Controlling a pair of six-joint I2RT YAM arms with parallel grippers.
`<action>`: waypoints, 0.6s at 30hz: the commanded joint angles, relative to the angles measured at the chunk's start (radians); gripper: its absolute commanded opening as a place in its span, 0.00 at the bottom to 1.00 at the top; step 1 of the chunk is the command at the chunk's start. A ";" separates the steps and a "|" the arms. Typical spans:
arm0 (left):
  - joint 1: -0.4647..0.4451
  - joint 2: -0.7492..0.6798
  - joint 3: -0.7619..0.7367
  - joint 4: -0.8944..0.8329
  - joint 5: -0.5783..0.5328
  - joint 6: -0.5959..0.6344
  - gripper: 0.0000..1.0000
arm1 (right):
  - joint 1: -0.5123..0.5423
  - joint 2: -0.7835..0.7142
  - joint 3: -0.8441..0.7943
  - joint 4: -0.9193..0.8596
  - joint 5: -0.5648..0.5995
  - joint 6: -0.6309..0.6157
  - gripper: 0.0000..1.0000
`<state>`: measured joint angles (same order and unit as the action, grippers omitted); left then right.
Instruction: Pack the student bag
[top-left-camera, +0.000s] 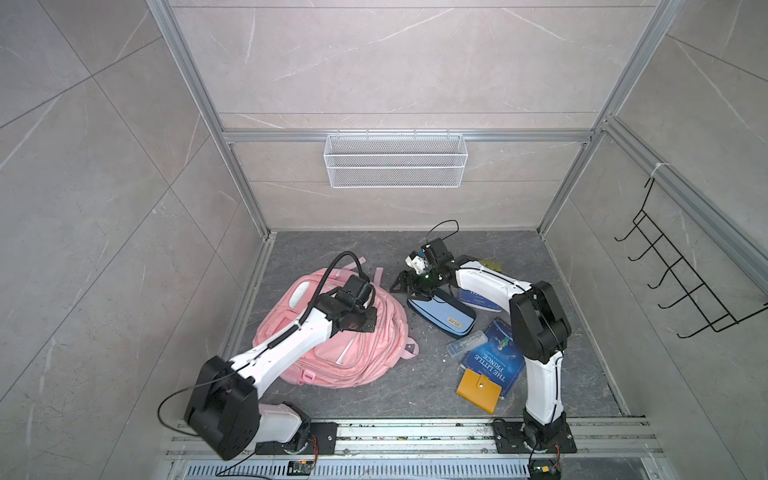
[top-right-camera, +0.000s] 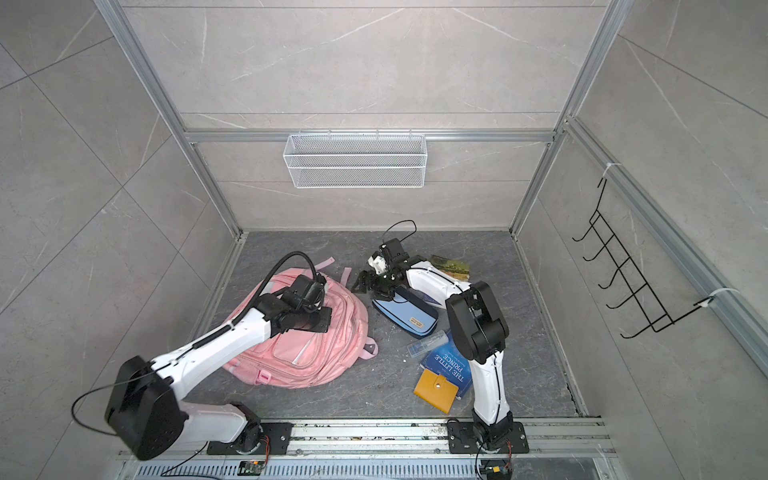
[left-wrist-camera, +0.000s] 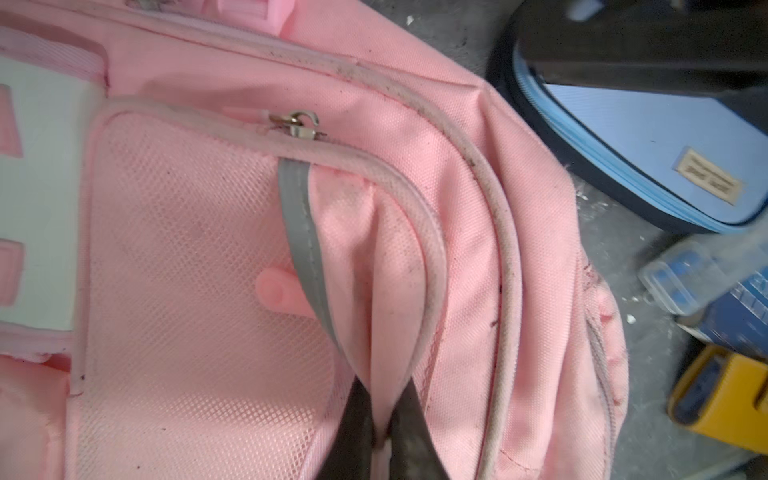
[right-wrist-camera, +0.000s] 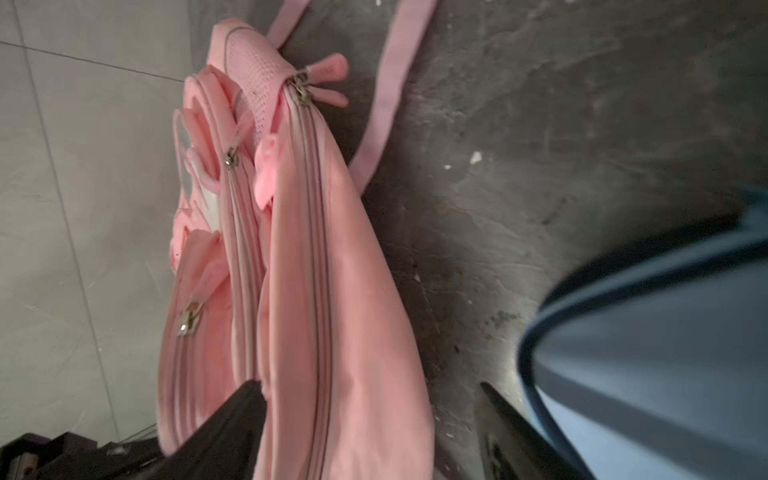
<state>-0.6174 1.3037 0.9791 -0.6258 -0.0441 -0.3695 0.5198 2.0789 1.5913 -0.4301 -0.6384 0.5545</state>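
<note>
My left gripper (left-wrist-camera: 382, 399) is clamped on a fold of the bag (left-wrist-camera: 249, 249), beside a pocket edge (left-wrist-camera: 432, 232). My right gripper (right-wrist-camera: 365, 386) stands wide, and the bag's side shows between its jaws. Bare floor (right-wrist-camera: 540, 166) lies ahead, and the pencil case (right-wrist-camera: 665, 353) crowds one jaw.

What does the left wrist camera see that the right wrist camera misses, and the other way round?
Only the left wrist view: the left gripper shut on a fold of the student bag at its front pocket, plus a clear box, a blue book and a yellow wallet.
Only the right wrist view: the right gripper with jaws apart, the bag's zip pulls and a pink strap.
Both: the pink bag, the light-blue pencil case and the dark floor.
</note>
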 joint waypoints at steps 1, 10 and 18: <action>-0.003 -0.089 0.007 0.020 0.035 0.086 0.00 | 0.009 0.071 0.054 0.041 -0.129 -0.003 0.80; -0.002 -0.137 0.047 -0.043 0.008 0.149 0.00 | 0.046 0.173 0.112 0.051 -0.288 0.011 0.73; -0.003 -0.130 0.052 -0.038 0.016 0.155 0.00 | 0.055 0.158 0.046 0.197 -0.323 0.107 0.22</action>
<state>-0.6170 1.2011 0.9718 -0.7315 -0.0360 -0.2466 0.5610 2.2482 1.6592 -0.3260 -0.9058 0.6182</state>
